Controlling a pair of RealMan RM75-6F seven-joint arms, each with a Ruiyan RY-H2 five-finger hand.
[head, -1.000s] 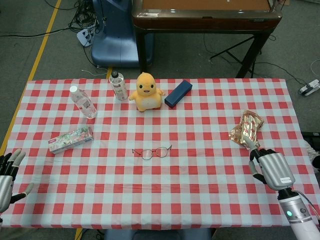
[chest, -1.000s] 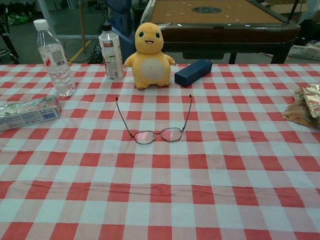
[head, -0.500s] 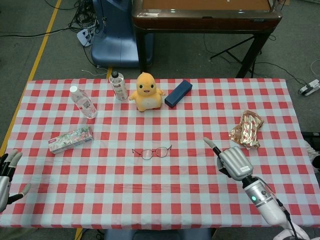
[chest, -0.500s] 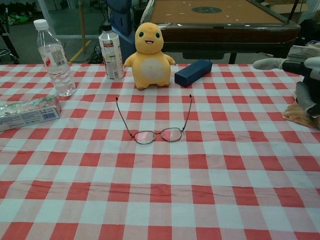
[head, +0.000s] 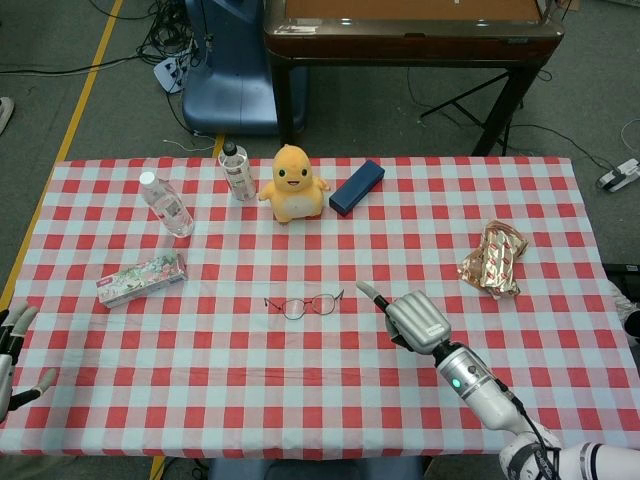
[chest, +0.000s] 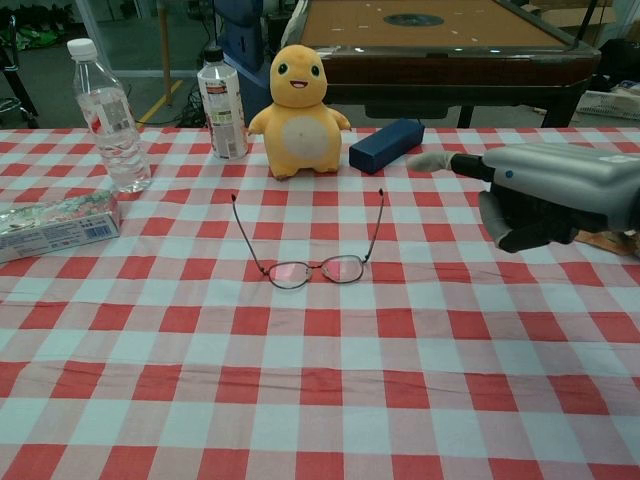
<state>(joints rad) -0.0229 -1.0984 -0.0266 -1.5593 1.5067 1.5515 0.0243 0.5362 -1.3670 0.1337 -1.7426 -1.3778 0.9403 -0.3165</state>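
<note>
The right hand (head: 415, 318) is seen hovering above the red-and-white checked table (head: 330, 400), just to the right of the thin wire-framed glasses (head: 304, 303), with nothing held; its index finger is stretched toward the glasses while the other fingers are curled under the palm in the chest view. The glasses are laid unfolded near the middle of the table, lenses toward the robot, untouched. The left hand (head: 12, 352) is seen at the table's left edge, fingers spread and empty. Farther back, a yellow plush toy (head: 291, 183), a dark blue case (head: 356, 187) and two clear plastic bottles (head: 166, 204) are placed.
</note>
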